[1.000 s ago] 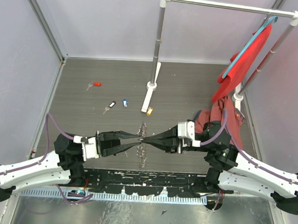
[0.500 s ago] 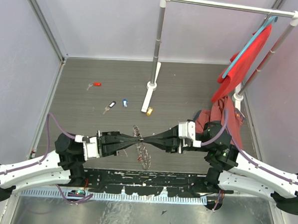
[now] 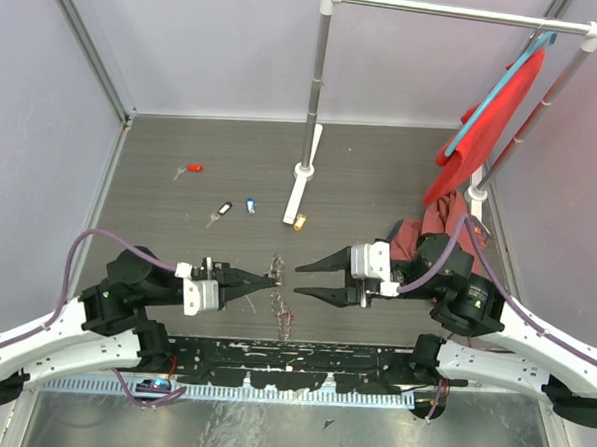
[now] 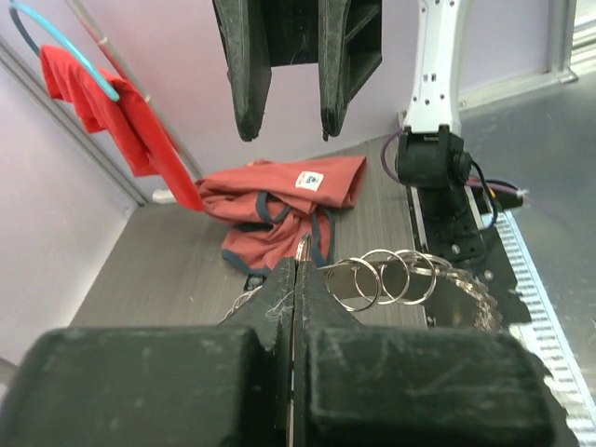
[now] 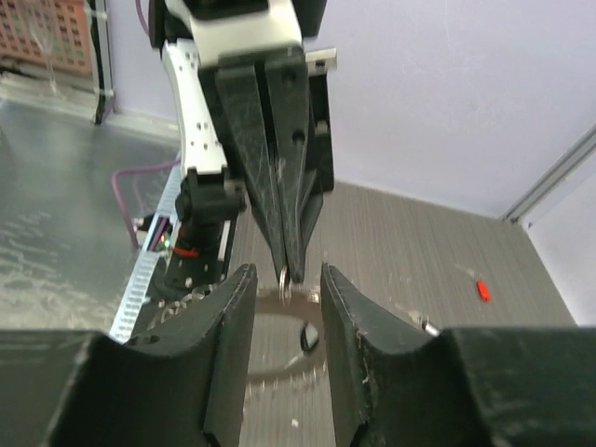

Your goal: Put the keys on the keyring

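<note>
Left tool [image 3: 269, 279] pinched tight on keyring [image 4: 377, 277], centre of frame. Right tool [image 3: 299, 280] half apart, holding nothing. Keys [image 3: 222, 211] loose on tabletop [image 3: 382, 168], upper left; none threaded yet.

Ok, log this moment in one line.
left tool: shut on keyring | right tool: open | keys: four loose on table

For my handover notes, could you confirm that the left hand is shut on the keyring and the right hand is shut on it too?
Not quite: the right hand is open and grips nothing, as the top external view shows. The left hand is indeed shut on the keyring.
</note>
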